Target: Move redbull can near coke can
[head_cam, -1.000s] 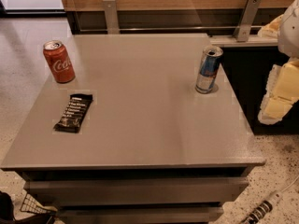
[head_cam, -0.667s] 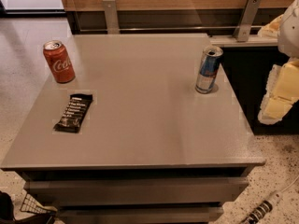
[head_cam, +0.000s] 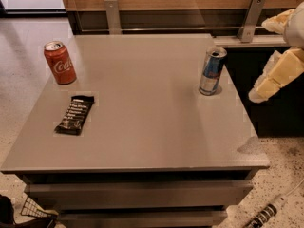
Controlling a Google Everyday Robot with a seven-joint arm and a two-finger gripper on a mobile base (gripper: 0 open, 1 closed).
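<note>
- camera view: dark snack bar (head_cam: 74, 114) lies by the left edge.
- gripper (head_cam: 276, 74) hangs beyond the right edge, clear of the can; it is open.
- redbull can (head_cam: 212, 71) stands upright near the far right corner; probably light, thin-walled, slick, so grip mid-body gently.
- coke can (head_cam: 60, 62) stands near the far left corner.
</note>
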